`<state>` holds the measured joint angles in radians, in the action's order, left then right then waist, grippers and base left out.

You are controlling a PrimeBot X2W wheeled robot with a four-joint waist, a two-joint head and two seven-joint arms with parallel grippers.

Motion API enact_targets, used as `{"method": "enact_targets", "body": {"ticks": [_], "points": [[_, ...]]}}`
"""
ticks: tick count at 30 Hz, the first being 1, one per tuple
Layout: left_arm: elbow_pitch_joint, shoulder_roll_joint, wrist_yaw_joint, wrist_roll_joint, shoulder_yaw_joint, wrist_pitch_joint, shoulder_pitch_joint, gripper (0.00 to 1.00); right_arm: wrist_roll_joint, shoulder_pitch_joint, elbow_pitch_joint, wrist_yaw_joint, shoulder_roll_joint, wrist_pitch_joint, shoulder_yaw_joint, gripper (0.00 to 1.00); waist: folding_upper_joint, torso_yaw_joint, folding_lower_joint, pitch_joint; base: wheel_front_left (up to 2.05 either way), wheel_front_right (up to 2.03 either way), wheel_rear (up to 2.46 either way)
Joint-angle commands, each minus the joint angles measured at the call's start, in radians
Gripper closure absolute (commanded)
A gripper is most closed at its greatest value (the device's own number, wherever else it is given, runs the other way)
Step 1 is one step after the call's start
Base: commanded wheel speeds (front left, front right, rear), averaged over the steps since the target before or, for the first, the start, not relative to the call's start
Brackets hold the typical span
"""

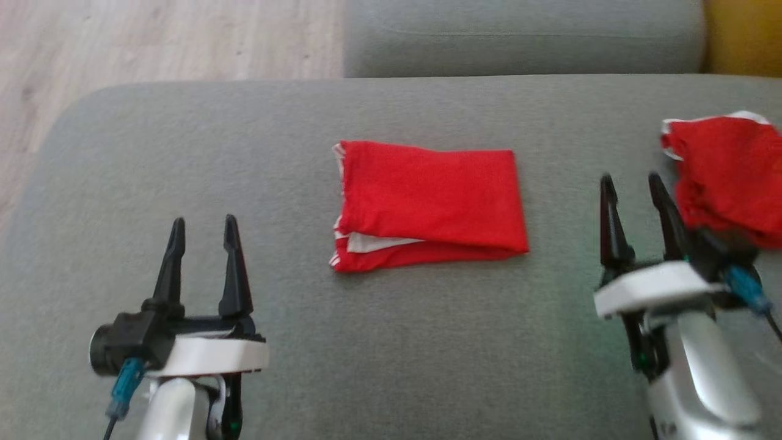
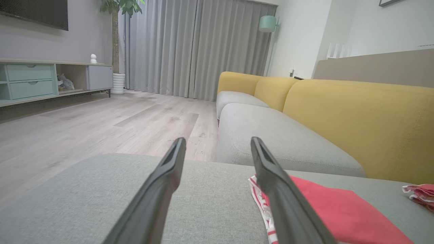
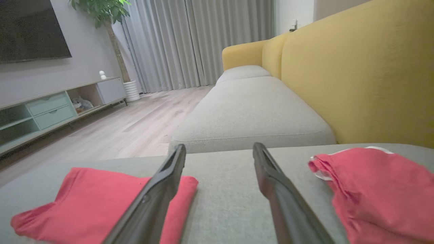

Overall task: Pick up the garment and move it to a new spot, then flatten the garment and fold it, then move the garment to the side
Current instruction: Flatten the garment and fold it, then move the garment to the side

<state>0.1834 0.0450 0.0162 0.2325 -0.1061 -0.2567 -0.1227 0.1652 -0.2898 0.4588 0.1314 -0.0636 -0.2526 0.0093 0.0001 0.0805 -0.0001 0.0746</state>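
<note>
A red garment [image 1: 427,201] folded into a neat rectangle, with white trim at its left edge, lies flat in the middle of the grey cushion [image 1: 391,354]. The left wrist view has it [image 2: 339,210] right of the fingers; in the right wrist view it [image 3: 84,200] lies at the left. A second red garment [image 1: 730,177], loosely bunched, rests at the cushion's right edge [image 3: 376,189], [image 2: 422,195]. My left gripper [image 1: 204,220] stands open and empty left of the folded piece [image 2: 218,142]. Just left of the bunched piece, my right gripper [image 1: 631,178] is open and holds nothing [image 3: 219,147].
Another grey seat cushion [image 1: 525,36] lies beyond, with the yellow sofa back [image 3: 356,74] along the right. Wooden floor [image 1: 153,43] lies past the cushion's rounded left corner. A TV cabinet [image 2: 40,81], a potted plant and curtains stand far off.
</note>
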Motion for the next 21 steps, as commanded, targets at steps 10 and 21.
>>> {"method": "enact_targets", "body": {"ticks": [10,21], "points": [[-0.037,0.005,-0.002,0.003,0.047,-0.005,-0.015,0.0,0.016,0.094,-0.166,-0.001,0.013,-0.009,0.012,0.0,-0.0001,-0.063,0.0001,-0.004,0.0,0.0,0.0],[-0.03,0.005,0.005,-0.002,0.038,-0.005,-0.018,0.0,0.015,0.103,-0.167,-0.001,0.013,-0.009,0.016,0.0,-0.0001,-0.058,0.0001,-0.016,0.0,0.0,0.0]]}}
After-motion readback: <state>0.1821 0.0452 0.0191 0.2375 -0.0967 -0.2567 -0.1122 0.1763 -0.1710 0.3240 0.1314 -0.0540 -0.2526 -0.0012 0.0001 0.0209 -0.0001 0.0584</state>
